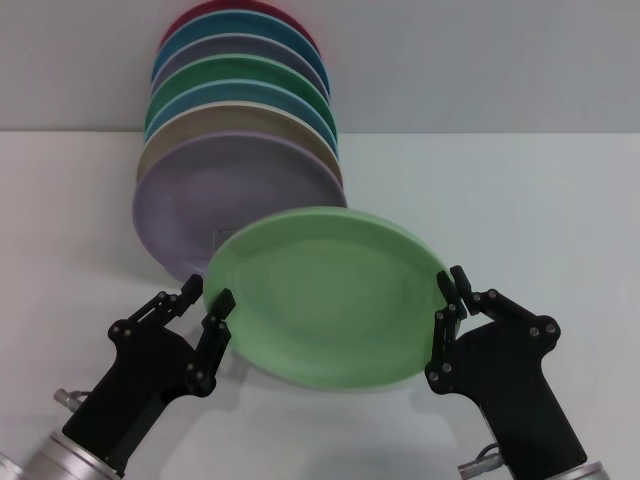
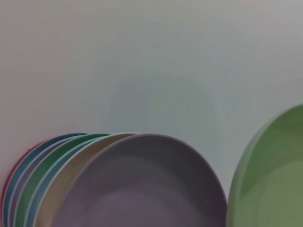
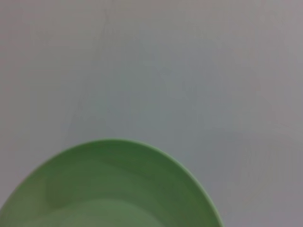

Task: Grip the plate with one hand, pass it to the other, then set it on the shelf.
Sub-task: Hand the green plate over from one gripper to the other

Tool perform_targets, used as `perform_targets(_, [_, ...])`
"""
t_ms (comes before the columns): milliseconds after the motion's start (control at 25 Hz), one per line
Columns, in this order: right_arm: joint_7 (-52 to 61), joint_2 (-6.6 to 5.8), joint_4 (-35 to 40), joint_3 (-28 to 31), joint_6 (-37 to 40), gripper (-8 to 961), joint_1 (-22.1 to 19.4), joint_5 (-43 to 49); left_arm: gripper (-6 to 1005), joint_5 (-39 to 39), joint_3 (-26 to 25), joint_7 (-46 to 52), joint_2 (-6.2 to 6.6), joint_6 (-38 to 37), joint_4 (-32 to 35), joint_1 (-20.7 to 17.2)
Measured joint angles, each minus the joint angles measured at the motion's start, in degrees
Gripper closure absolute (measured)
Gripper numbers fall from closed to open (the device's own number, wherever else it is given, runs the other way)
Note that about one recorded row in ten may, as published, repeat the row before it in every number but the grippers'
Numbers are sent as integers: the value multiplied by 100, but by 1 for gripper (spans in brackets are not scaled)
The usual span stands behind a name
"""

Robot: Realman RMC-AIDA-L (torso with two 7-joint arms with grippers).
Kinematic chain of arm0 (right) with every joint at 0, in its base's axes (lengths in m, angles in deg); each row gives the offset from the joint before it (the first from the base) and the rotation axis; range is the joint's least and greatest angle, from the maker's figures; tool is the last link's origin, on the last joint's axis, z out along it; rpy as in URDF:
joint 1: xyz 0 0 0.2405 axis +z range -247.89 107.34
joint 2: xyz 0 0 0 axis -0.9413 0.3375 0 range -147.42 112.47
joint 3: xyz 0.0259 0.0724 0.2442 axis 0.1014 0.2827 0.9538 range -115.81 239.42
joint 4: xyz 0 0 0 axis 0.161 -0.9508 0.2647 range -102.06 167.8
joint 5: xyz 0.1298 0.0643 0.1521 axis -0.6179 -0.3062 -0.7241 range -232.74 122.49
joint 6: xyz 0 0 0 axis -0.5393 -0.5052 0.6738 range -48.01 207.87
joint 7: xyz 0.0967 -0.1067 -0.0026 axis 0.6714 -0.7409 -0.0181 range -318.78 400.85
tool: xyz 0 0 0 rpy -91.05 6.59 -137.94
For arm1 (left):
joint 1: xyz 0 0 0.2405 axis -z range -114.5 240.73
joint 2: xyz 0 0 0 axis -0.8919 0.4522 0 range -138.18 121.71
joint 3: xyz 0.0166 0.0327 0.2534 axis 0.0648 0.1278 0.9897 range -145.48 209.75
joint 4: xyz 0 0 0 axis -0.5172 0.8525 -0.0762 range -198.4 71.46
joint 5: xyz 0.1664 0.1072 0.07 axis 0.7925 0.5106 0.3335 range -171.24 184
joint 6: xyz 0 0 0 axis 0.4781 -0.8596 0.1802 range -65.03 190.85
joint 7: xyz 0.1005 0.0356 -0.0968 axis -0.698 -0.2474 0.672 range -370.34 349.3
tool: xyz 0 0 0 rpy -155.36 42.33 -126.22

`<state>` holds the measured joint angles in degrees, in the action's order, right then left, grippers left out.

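The pale mint-green plate [image 1: 330, 295] hangs tilted above the white table, between my two grippers. My right gripper [image 1: 452, 290] is shut on its right rim. My left gripper [image 1: 205, 298] is open, with the plate's left rim between its fingers. The plate also shows in the left wrist view [image 2: 274, 179] and the right wrist view [image 3: 109, 189]. The shelf [image 1: 220, 240] is a thin wire rack behind the plate; only a small piece of its looped front shows, in front of the lavender plate [image 1: 200, 200].
Several plates stand on edge in the rack at the back left, with the lavender one [image 2: 142, 189] in front, then beige, blue, dark green and others behind. The white table [image 1: 520, 200] stretches to the right of the rack.
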<state>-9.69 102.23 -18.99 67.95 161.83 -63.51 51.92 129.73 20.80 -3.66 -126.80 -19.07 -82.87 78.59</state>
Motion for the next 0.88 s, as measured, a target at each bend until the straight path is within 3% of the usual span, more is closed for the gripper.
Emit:
perform_targets(400, [1, 0, 1, 1, 0, 936, 6, 19, 680, 0, -9, 0, 0, -27, -2, 26])
perform_targets(880, [1, -2, 1, 1, 0, 935, 9, 39, 880, 29, -7, -48, -18, -11, -2, 45])
